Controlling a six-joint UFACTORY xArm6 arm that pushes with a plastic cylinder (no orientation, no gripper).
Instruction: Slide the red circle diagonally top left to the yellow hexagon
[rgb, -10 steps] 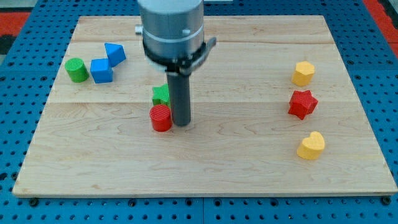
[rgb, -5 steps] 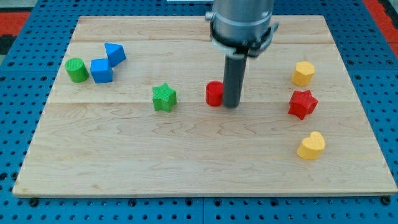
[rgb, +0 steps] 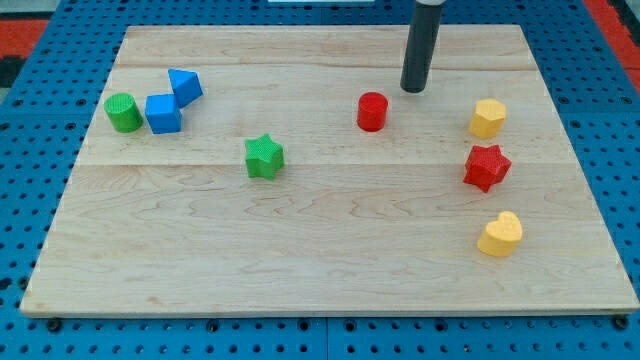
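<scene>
The red circle (rgb: 372, 111) stands upright on the wooden board, a little above its middle. The yellow hexagon (rgb: 487, 118) sits near the board's right edge, well to the right of the red circle and about level with it. My tip (rgb: 414, 90) is up and to the right of the red circle, apart from it, with a clear gap between them. It lies left of the yellow hexagon and slightly higher in the view.
A red star (rgb: 486, 167) and a yellow heart (rgb: 500, 235) sit below the hexagon. A green star (rgb: 264, 158) lies left of centre. A green circle (rgb: 124, 112), a blue cube (rgb: 163, 113) and a blue triangle (rgb: 184, 86) cluster at upper left.
The red circle has moved right and up, away from the green star. My tip has moved up and right and now stands apart from the circle.
</scene>
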